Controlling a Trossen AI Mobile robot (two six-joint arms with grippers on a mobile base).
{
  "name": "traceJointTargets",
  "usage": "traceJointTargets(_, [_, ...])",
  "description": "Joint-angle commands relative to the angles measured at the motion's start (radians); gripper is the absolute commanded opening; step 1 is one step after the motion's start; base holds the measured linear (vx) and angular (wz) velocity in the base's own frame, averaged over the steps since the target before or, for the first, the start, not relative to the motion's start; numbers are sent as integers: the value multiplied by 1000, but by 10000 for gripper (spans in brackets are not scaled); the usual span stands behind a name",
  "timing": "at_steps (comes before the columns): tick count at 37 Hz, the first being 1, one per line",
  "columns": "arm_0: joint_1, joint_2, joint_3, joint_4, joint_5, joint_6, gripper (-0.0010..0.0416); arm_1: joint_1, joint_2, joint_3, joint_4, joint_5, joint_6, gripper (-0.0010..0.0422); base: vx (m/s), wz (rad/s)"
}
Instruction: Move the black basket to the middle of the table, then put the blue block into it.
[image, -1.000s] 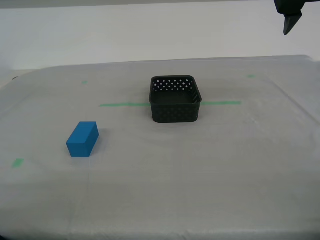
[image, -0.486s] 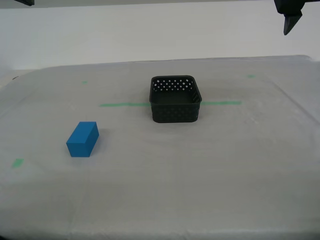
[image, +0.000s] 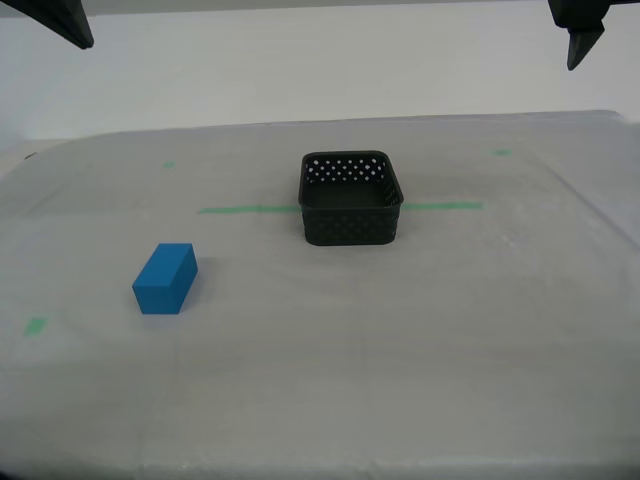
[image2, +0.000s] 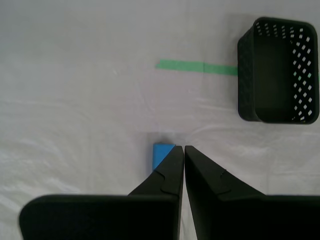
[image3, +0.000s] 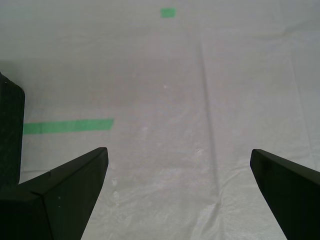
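Second wrist view: my second gripper (image2: 184, 150) has its jaws pressed together with nothing between them, high over the table (image: 420, 330), the blue block (image2: 161, 154) peeking out just beyond the tips. My first gripper (image3: 179, 155) is spread wide and holds nothing. In the exterior view the blue block (image: 166, 278) lies flat toward the exterior view's left, long axis running front to back, slightly angled. The black basket (image: 350, 198) sits upright mid-table on the green tape line (image: 247, 209), well apart from the block.

Cloth-covered table (image: 420, 330) with black basket (image: 350, 198) on green tape line (image: 245, 209), blue block (image: 165, 279) well apart
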Motion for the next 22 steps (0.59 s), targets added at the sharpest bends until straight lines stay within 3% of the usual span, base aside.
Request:
traceJointTargets(1, [1,0,0,0,3,2,398,-27,33,30,-45,-2,-33,1,0,0])
traceJointTargets(12, [1,0,0,0,3,2,399,-67,63,60,-97,-10,-102,80,0,0])
traceJointTargets(22, [2,0,0,0,3,2,399,-72,63,60,-179,-9,-109,187,0,0])
